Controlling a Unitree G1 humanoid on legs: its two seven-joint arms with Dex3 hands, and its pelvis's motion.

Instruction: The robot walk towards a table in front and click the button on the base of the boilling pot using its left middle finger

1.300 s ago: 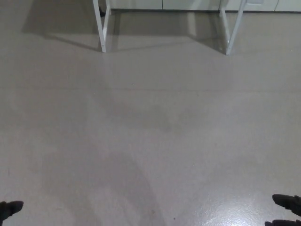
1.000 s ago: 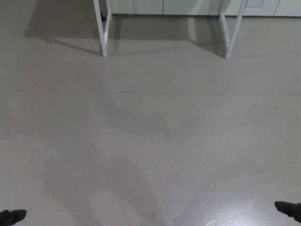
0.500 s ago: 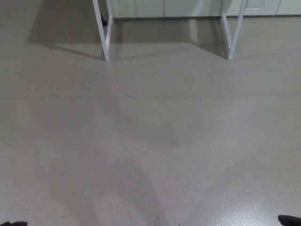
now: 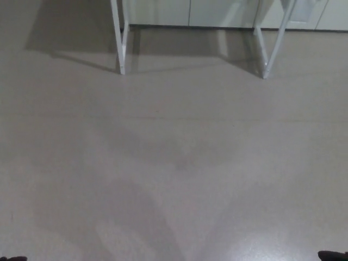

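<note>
The left hand (image 4: 12, 258) showed only as a thin black sliver at the bottom left corner of the head view, and the right hand (image 4: 333, 255) as a similar dark sliver at the bottom right corner; too little of either was visible to tell whether the fingers were spread, pressed together or holding anything. Both sat low and wide at the picture's edges, which looked like arms hanging at the sides for walking rather than reaching. Between them stretched a broad, smooth, pale grey-beige floor (image 4: 174, 163), bare apart from soft shadows and a glossy patch of reflected light near the lower right. At the top of the picture stood two slanted white metal legs, a left leg (image 4: 120, 38) and a right leg (image 4: 270, 46), judged to belong to the table the task named, with pale cabinet fronts (image 4: 217, 11) behind them along the wall. The tabletop lay above the frame, so the boiling pot, its base and the button were not in view; presumably they stood up there. No container could be seen, so nothing could be said of contents. The robot appeared to be at the approach stage, well apart from the table.
</note>
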